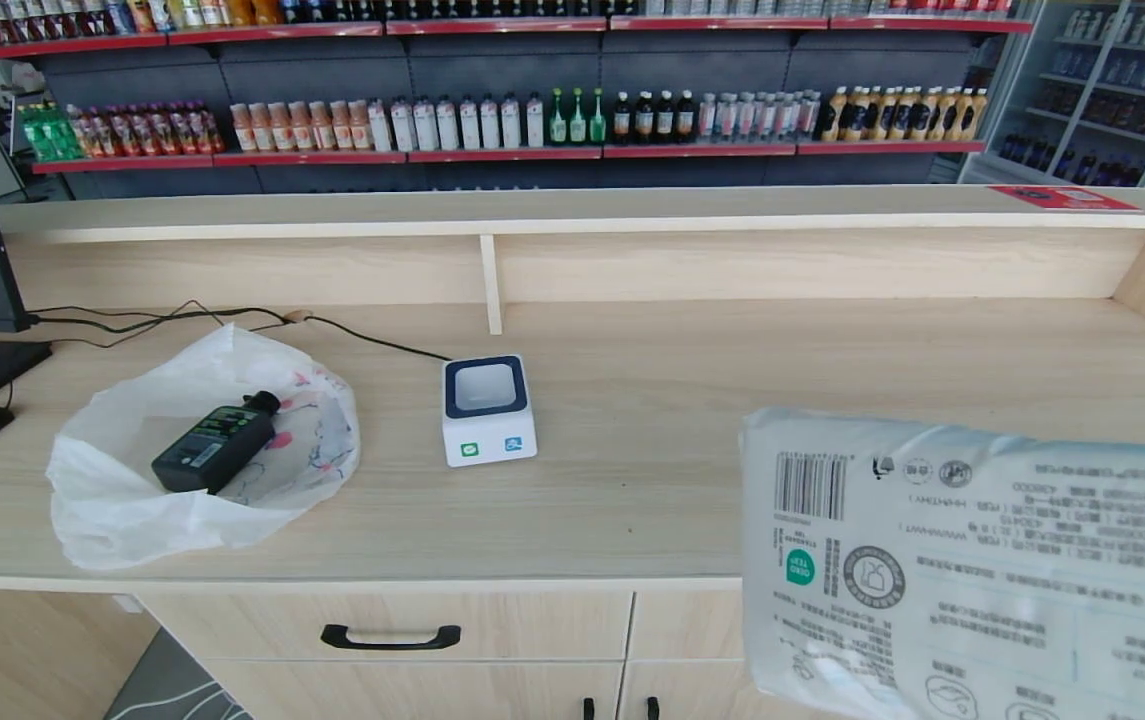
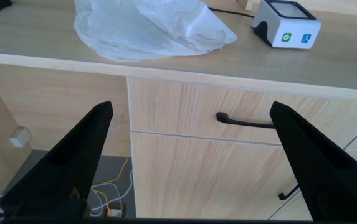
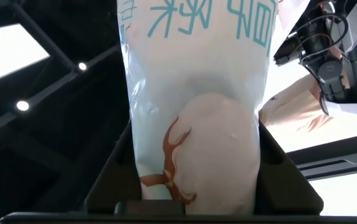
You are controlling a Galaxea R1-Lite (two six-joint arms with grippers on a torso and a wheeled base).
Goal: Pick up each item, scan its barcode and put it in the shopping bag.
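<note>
Head view: the shopping bag (image 1: 112,470) lies crumpled near the counter's (image 1: 692,480) front-left corner, with a dark bottle (image 1: 215,443) lying on its plastic (in or on it, I cannot tell). The scanner (image 1: 487,410) stands mid-counter. A white pack (image 1: 982,570) hangs over the front edge at the right, barcode showing.

Left wrist view: the left gripper (image 2: 190,112) sits below the front edge, facing the drawer handle (image 2: 243,121), its fingers wide apart and empty.

Right wrist view: the right gripper (image 3: 195,155) has both fingers pressed against the pack's sides.

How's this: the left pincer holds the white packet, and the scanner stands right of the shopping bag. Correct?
No: the right pincer holds the packet, as the right wrist view shows. The scanner does stand right of the shopping bag.
</note>
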